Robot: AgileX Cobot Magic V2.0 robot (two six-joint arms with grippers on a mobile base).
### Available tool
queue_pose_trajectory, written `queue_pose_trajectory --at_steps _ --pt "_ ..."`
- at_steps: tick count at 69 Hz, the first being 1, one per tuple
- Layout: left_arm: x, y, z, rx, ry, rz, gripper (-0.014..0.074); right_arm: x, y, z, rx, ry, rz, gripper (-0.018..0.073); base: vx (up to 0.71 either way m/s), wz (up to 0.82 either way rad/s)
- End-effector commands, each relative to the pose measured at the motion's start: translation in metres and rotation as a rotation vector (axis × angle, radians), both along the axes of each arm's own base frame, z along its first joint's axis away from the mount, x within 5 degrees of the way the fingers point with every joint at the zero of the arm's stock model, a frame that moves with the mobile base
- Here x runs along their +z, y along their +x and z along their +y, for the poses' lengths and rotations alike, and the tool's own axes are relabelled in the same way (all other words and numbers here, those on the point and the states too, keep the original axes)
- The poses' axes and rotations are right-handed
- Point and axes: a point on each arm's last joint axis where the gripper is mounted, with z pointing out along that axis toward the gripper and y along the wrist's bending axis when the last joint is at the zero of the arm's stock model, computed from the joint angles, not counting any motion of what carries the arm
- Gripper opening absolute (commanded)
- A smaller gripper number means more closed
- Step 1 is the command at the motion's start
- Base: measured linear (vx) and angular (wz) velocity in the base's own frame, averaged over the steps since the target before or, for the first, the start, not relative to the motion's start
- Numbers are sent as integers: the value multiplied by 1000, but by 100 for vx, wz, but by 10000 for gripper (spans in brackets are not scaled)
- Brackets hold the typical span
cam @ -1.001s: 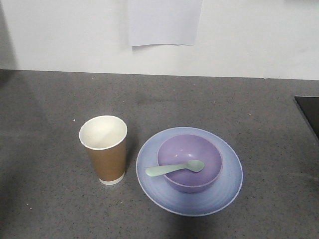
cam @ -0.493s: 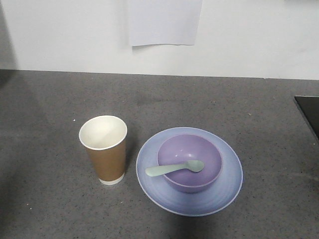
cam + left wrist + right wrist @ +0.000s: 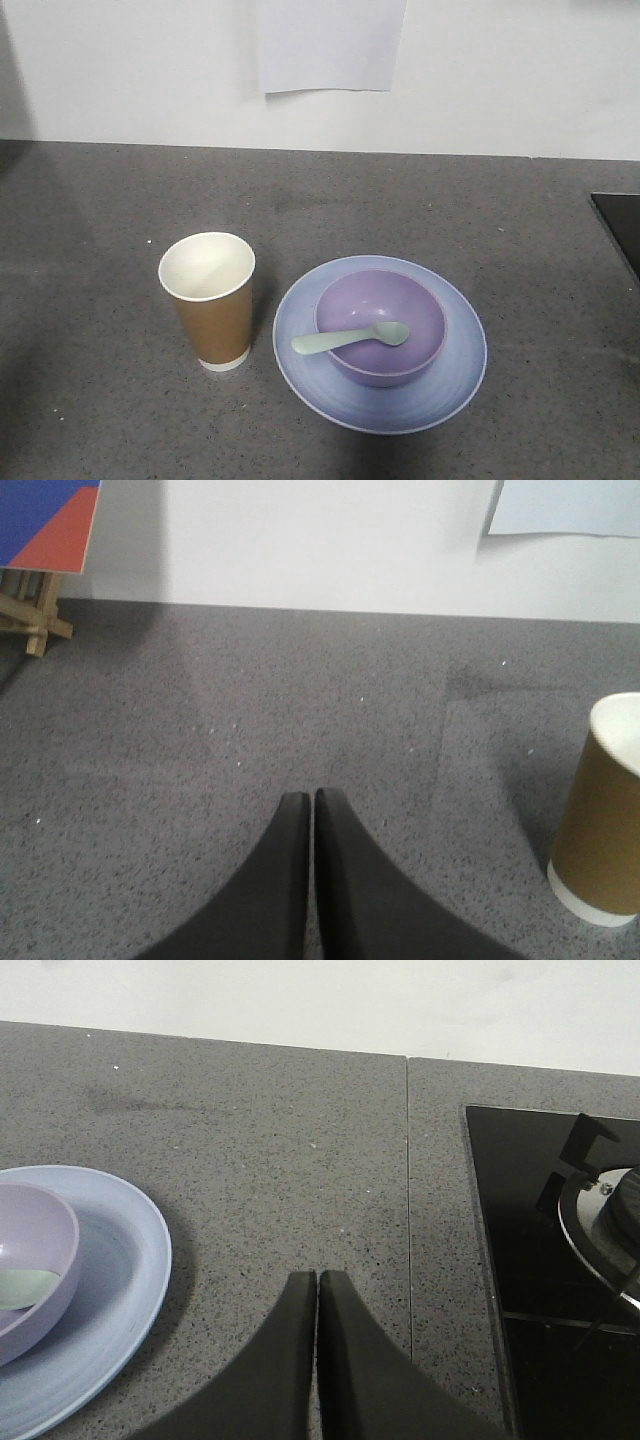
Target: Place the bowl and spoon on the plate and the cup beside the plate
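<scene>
Bowl [image 3: 380,325] centred on plate [image 3: 380,400], spoon [image 3: 350,338] lying inside bowl. Cup [image 3: 209,300] upright just left of plate. Left end effector [image 3: 311,798] and right end effector [image 3: 317,1276] both closed, empty, over desk [image 3: 100,200].

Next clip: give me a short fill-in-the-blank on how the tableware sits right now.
1. The bowl sits on the ____.
2. The spoon lies with its head inside the ____.
3. The cup stands upright ____ the plate, not on it.
4. Both the left gripper and right gripper are ____.

Missing words: plate; bowl; beside; shut
</scene>
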Motion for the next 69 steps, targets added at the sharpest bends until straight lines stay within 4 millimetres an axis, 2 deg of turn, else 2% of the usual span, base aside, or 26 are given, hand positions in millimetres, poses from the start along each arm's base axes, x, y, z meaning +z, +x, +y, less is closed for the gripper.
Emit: queue_pose_trajectory --at_steps 1,19,37,69 --pt "5 -1 -4 -51 -9 -136 -7 14 2 -2 -17 -7 -88 -11 0 0" --pt "-47 -14 -5 -62 42 -378 -7 14 2 -2 -17 -7 -88 -11 0 0" --pt "-93 -20 -2 -12 67 -485 -6 14 2 -2 -17 -7 -88 -11 0 0" --pt "-91 -26 -2 -13 74 -527 -6 13 2 -2 -16 -7 -82 -11 0 0"
